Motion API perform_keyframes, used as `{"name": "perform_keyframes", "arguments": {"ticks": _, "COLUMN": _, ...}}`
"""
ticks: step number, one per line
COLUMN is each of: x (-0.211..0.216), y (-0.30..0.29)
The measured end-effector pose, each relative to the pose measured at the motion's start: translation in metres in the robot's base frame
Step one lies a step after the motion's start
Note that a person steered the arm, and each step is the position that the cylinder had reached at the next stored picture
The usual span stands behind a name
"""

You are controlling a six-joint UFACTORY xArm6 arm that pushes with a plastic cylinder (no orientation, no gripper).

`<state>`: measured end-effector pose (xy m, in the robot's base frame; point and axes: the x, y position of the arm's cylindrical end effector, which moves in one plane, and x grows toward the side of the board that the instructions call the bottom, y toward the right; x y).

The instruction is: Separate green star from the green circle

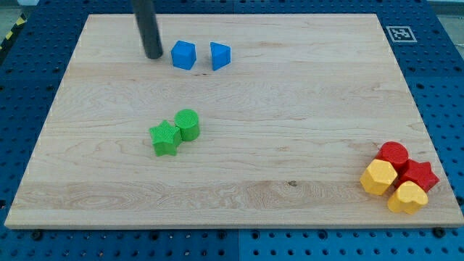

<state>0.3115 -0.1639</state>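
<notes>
Your rod: no pincer fitted; my tip (153,56) near the view's top
Target pair: green star block (165,138) touching green round block (188,124), well below your tip, slightly right

my tip (153,56) left of blue cube (183,55) | green star (165,138) touching green circle (187,124)

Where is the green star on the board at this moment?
The green star lies left of the board's middle in the camera view, touching the green circle on its upper right. My tip is far above it, beside the blue blocks.
</notes>
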Motion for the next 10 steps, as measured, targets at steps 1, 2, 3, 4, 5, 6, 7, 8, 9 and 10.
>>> {"name": "perform_keyframes", "arguments": {"ticks": 1, "x": 0.035, "y": -0.023}}
{"name": "perform_keyframes", "arguments": {"ticks": 2, "x": 0.089, "y": -0.040}}
{"name": "perform_keyframes", "arguments": {"ticks": 3, "x": 0.143, "y": -0.041}}
{"name": "perform_keyframes", "arguments": {"ticks": 4, "x": 0.200, "y": -0.036}}
{"name": "perform_keyframes", "arguments": {"ticks": 5, "x": 0.238, "y": -0.008}}
{"name": "perform_keyframes", "arguments": {"ticks": 6, "x": 0.238, "y": 0.050}}
{"name": "perform_keyframes", "arguments": {"ticks": 7, "x": 0.236, "y": 0.074}}
{"name": "perform_keyframes", "arguments": {"ticks": 8, "x": 0.226, "y": 0.068}}
{"name": "perform_keyframes", "arguments": {"ticks": 9, "x": 0.211, "y": 0.060}}
{"name": "perform_keyframes", "arguments": {"ticks": 10, "x": 0.203, "y": 0.060}}
